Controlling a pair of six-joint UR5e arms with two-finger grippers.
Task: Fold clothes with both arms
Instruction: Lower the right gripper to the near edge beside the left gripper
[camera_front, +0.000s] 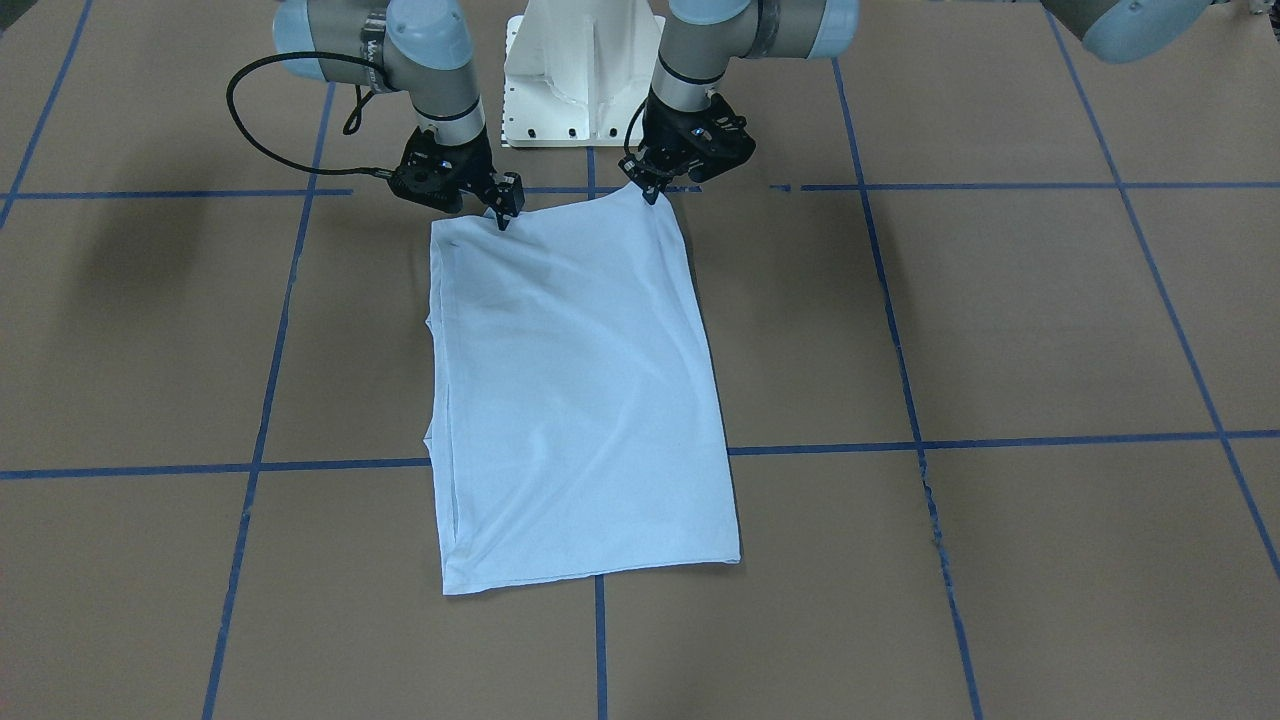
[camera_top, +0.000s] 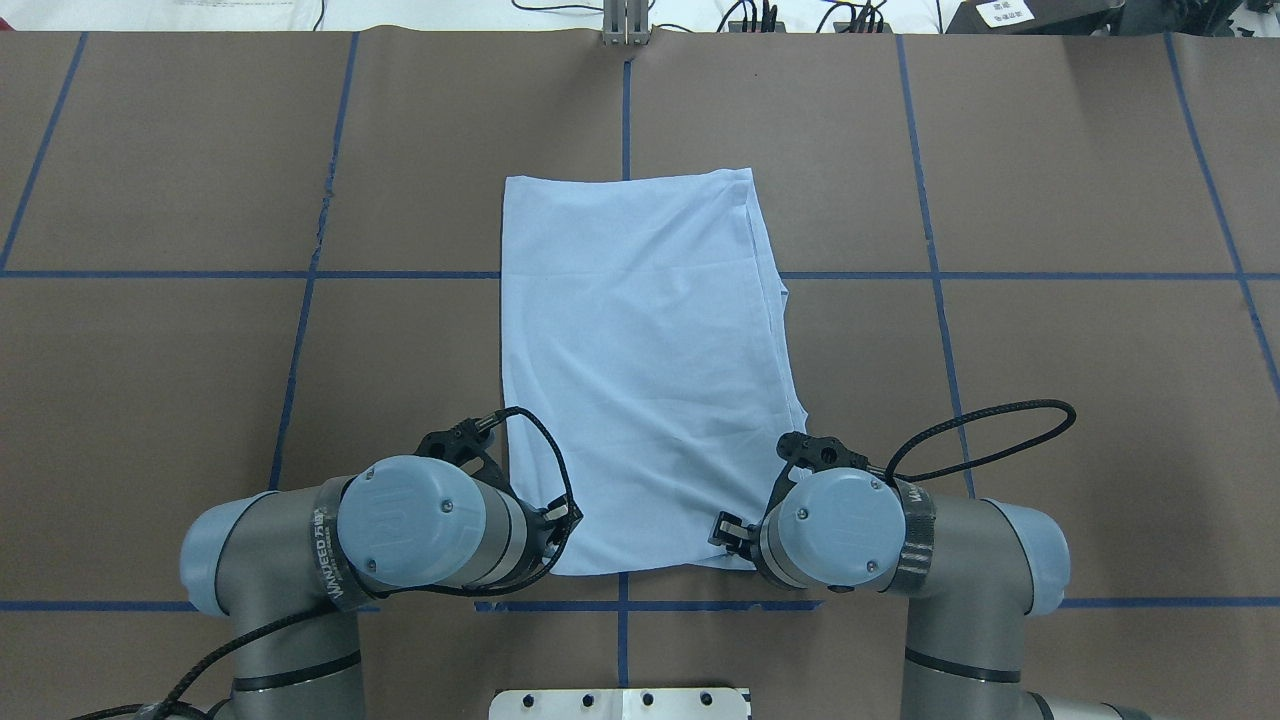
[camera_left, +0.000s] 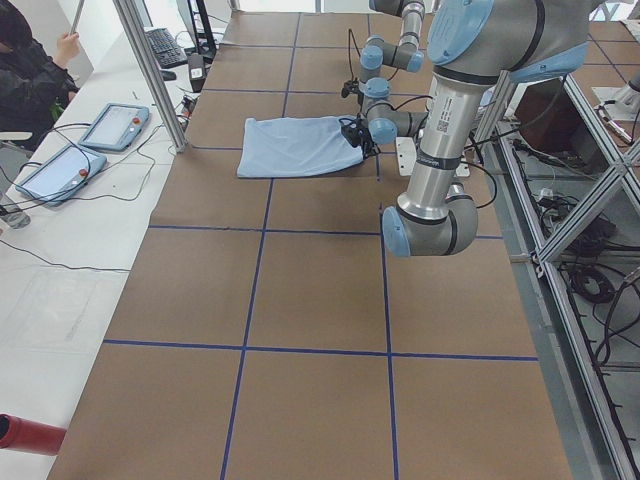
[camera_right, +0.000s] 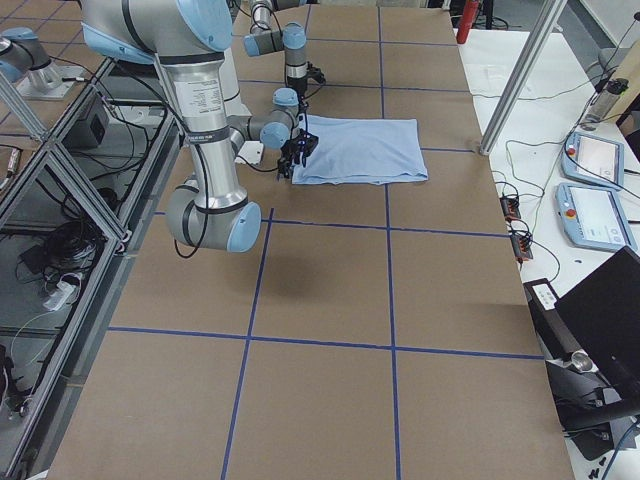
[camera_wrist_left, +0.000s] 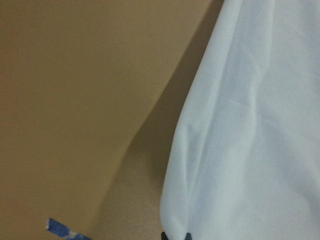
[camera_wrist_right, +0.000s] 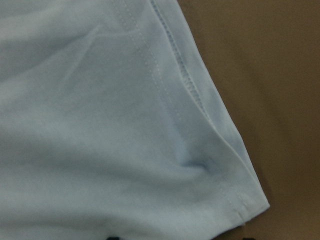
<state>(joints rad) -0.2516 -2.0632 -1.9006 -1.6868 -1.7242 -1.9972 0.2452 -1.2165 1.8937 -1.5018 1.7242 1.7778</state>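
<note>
The light blue T-shirt (camera_front: 580, 400) lies folded into a long rectangle on the brown table, sleeves tucked in, with no print or collar showing. My left gripper (camera_front: 650, 193) is shut on the near corner of the T-shirt (camera_top: 640, 350) and lifts it slightly. In the left wrist view the cloth (camera_wrist_left: 250, 125) hangs from the fingertips at the bottom edge. My right gripper (camera_front: 503, 217) is open at the same near edge, a little in from the other corner. The right wrist view is filled by hemmed cloth (camera_wrist_right: 100, 125).
The white pedestal base (camera_front: 580, 80) stands just behind both grippers. A black cable loop (camera_top: 990, 430) hangs off the right wrist. Blue tape lines (camera_front: 600, 640) cross the table. Beyond its far side are control tablets (camera_left: 115, 125), a metal post (camera_left: 150, 70) and a seated person (camera_left: 25, 60).
</note>
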